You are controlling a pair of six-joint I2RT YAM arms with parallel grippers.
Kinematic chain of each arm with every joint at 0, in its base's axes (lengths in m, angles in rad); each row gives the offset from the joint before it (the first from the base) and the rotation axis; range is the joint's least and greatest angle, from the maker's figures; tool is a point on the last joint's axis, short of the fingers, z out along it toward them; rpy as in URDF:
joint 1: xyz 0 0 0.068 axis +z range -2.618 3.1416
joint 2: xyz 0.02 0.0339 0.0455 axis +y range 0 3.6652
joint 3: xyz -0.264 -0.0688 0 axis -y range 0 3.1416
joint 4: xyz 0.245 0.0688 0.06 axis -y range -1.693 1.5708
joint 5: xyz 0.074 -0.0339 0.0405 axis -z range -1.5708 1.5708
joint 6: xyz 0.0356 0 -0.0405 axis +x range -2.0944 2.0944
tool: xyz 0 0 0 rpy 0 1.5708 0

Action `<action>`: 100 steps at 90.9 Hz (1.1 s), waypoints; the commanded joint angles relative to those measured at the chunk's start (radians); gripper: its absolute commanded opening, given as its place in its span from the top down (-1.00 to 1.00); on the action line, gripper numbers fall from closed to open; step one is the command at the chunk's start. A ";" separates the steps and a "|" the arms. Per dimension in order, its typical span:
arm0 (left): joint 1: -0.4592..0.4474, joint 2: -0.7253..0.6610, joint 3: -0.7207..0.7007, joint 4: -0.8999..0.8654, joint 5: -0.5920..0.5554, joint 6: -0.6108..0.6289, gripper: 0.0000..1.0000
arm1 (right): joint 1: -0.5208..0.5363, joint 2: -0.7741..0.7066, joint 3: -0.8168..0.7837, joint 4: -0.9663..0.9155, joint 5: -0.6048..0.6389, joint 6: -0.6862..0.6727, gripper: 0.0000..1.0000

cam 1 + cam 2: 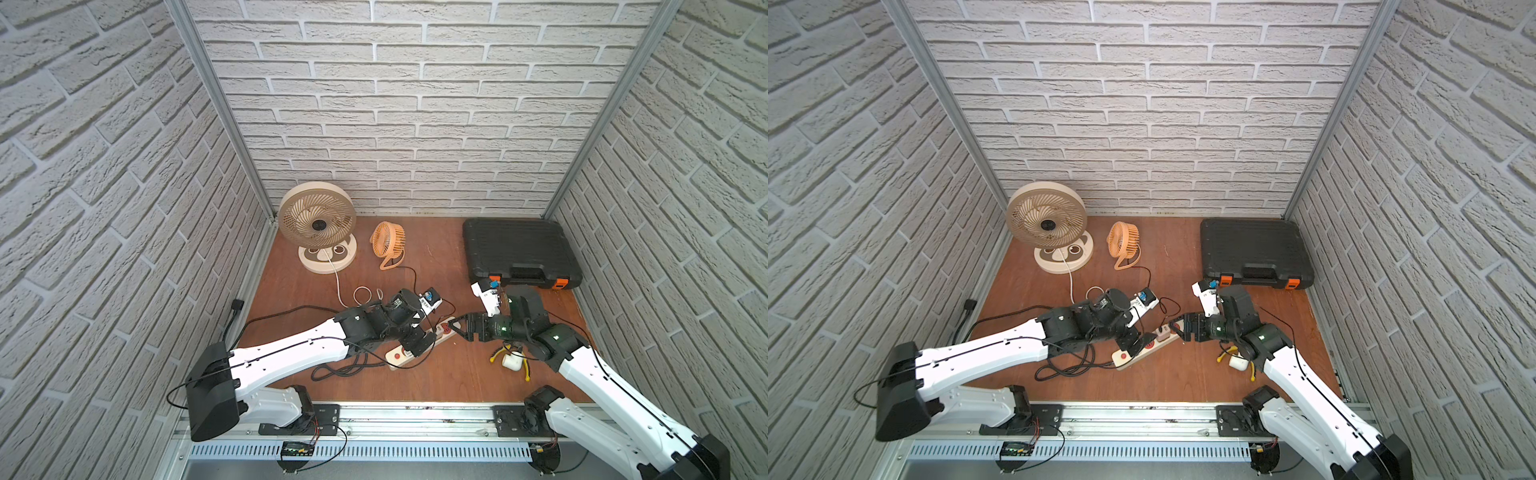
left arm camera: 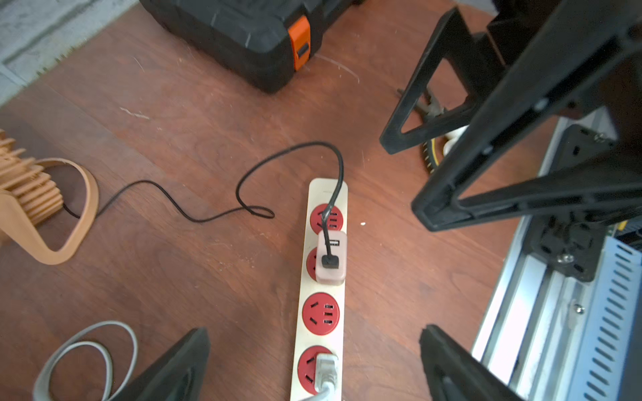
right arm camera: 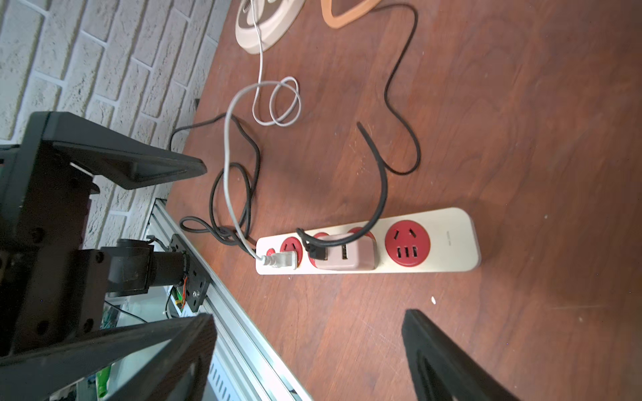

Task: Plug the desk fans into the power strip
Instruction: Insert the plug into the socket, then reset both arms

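Note:
The cream power strip (image 1: 395,360) (image 1: 1133,358) lies slanted on the wooden floor between both arms. A pink USB adapter (image 2: 331,274) (image 3: 347,264) sits in its second socket from the far end. The thin black cord (image 2: 173,201) in the adapter runs to the small orange desk fan (image 1: 388,239) (image 1: 1123,239). A white plug (image 2: 326,371) (image 3: 281,259) fills the socket beside the red button. My left gripper (image 2: 312,347) (image 1: 419,338) hovers open over the strip, touching nothing. My right gripper (image 3: 309,317) (image 1: 457,330) stands open just off the strip's free end, empty.
A larger cream fan (image 1: 316,220) stands at the back left, its white cord looping to the strip. A black tool case (image 1: 519,249) lies back right. Yellow-handled pliers and a white object (image 1: 511,359) lie under the right arm. The strip's thick black cord (image 1: 345,368) coils front left.

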 commanded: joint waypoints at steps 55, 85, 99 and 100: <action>0.172 -0.297 0.057 -0.126 -0.321 -0.134 -0.97 | 0.007 -0.247 0.226 -0.079 0.314 -0.301 -1.00; 0.459 -0.340 -0.106 0.006 -0.212 -0.185 -0.97 | 0.004 -0.306 0.067 0.205 0.656 -0.434 -0.98; 0.581 -0.378 -0.218 0.108 -0.182 -0.194 -0.97 | -0.004 -0.299 -0.042 0.339 0.706 -0.505 -0.98; 0.588 -0.381 -0.229 0.117 -0.180 -0.193 -0.97 | -0.006 -0.298 -0.048 0.346 0.710 -0.508 -0.98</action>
